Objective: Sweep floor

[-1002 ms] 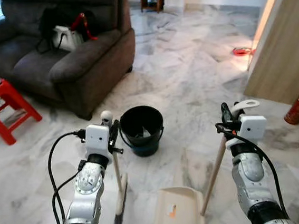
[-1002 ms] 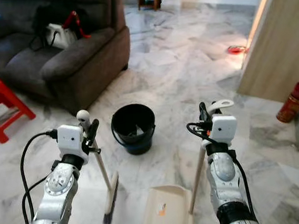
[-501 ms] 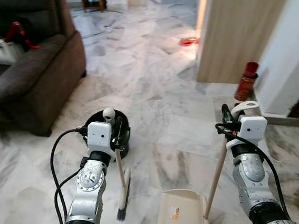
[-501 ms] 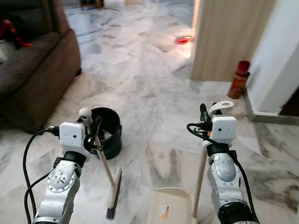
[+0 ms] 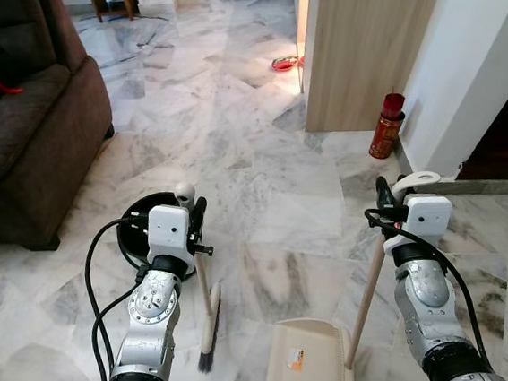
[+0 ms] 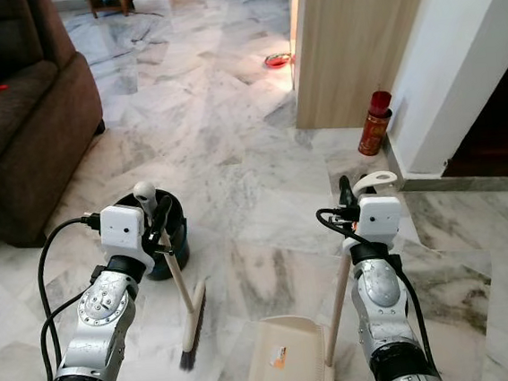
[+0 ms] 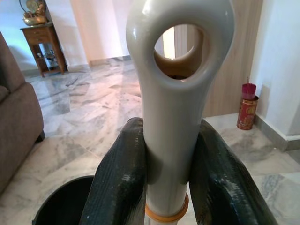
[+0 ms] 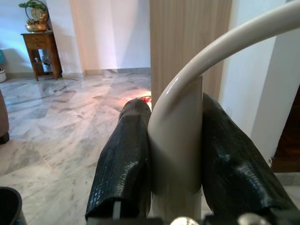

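Note:
My left gripper (image 5: 193, 216) is shut on the cream handle of a small broom (image 5: 205, 312), whose dark bristles rest on the marble floor (image 5: 262, 181) in front of me. In the left wrist view both black fingers (image 7: 119, 178) clamp the looped handle top. My right gripper (image 5: 388, 197) is shut on the handle of a cream dustpan (image 5: 309, 365), which sits on the floor between my arms. The right wrist view has the fingers (image 8: 126, 154) pressed against the curved handle.
A black bucket (image 5: 140, 221) stands on the floor just behind my left hand. A dark sofa (image 5: 23, 132) fills the left side. A wooden panel (image 5: 365, 36), a white wall and a red can (image 5: 385, 127) lie ahead right. A red dish (image 5: 287, 62) sits far off.
The camera has turned to the right: the sofa and bucket slid left, and the wooden panel, wall and red can moved toward the centre. Both grippers keep their hold.

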You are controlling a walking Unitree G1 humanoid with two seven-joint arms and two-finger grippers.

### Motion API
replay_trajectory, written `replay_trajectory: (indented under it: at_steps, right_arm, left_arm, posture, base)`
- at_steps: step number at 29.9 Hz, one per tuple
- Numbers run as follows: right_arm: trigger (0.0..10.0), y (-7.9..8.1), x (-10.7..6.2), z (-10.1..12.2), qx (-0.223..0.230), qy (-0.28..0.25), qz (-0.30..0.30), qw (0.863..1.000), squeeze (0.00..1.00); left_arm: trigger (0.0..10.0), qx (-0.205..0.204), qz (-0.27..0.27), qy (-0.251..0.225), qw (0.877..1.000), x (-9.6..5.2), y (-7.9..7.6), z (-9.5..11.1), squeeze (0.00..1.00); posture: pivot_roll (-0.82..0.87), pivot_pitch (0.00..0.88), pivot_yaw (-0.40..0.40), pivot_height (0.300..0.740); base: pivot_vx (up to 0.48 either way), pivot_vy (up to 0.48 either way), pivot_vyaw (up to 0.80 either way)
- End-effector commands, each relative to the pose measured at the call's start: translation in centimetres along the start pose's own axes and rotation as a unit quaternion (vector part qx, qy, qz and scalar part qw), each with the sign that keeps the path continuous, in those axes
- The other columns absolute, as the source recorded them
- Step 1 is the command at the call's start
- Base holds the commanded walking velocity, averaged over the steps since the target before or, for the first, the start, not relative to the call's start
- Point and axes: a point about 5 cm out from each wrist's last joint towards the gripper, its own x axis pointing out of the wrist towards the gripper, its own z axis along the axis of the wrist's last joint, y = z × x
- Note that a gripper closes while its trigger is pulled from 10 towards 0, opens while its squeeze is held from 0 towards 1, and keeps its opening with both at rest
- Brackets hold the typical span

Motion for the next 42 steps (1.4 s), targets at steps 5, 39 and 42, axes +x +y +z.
replay_trajectory:
  at_steps: [5,39,42]
  right_arm:
    - [10.0,-0.28,0.67,1.03,-0.001,-0.021,-0.003,1.0,0.0]
    - [10.0,-0.52,0.53,1.0,-0.004,-0.021,-0.007,1.0,0.0]
    - [10.0,-0.65,0.48,0.94,-0.006,-0.02,-0.01,1.0,0.0]
  left_arm:
    - [10.0,0.015,0.006,-0.022,1.0,0.64,0.43,0.89,0.0]
    - [10.0,0.021,-0.001,-0.024,1.0,0.41,0.28,0.76,0.0]
    - [10.0,0.018,-0.004,-0.023,1.0,0.38,0.22,0.69,0.0]
  posture:
    - [0.1,0.094,0.007,0.74]
    - [0.09,0.038,0.014,0.74]
    - [0.09,0.03,0.013,0.74]
  base:
    - [0.0,-0.284,-0.8]
    - [0.0,-0.048,-0.8]
    - [0.0,0.0,-0.8]
